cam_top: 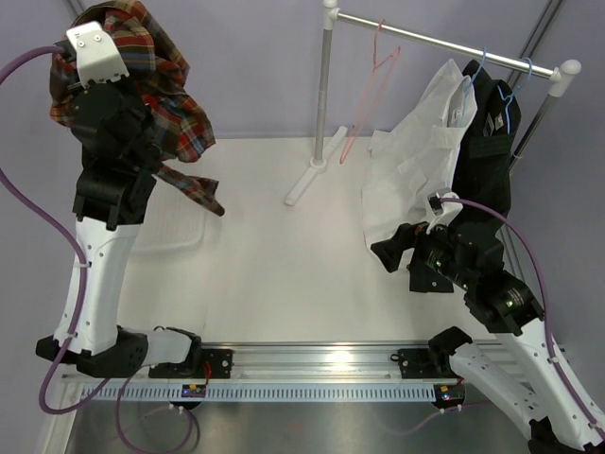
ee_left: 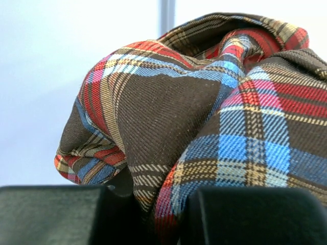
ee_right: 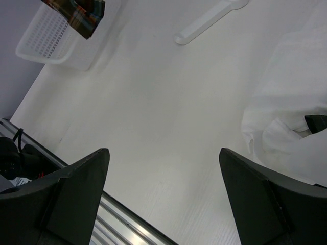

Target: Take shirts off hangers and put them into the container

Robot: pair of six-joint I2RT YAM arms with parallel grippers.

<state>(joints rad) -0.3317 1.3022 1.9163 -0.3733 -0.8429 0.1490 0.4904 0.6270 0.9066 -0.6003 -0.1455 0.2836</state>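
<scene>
Between the nearly closed jaws of the left gripper [ee_left: 158, 204] the plaid shirt [ee_left: 204, 117] hangs bunched, apparently over the basket [ee_right: 46, 41] below, so the drop calls for lowering and release; the right gripper [ee_right: 163, 166] gapes empty beside the white shirt [ee_right: 291, 102].

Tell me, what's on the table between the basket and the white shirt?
Between basket and white shirt stands only the rack's white foot; the table there is otherwise bare, shown in the top view.
</scene>
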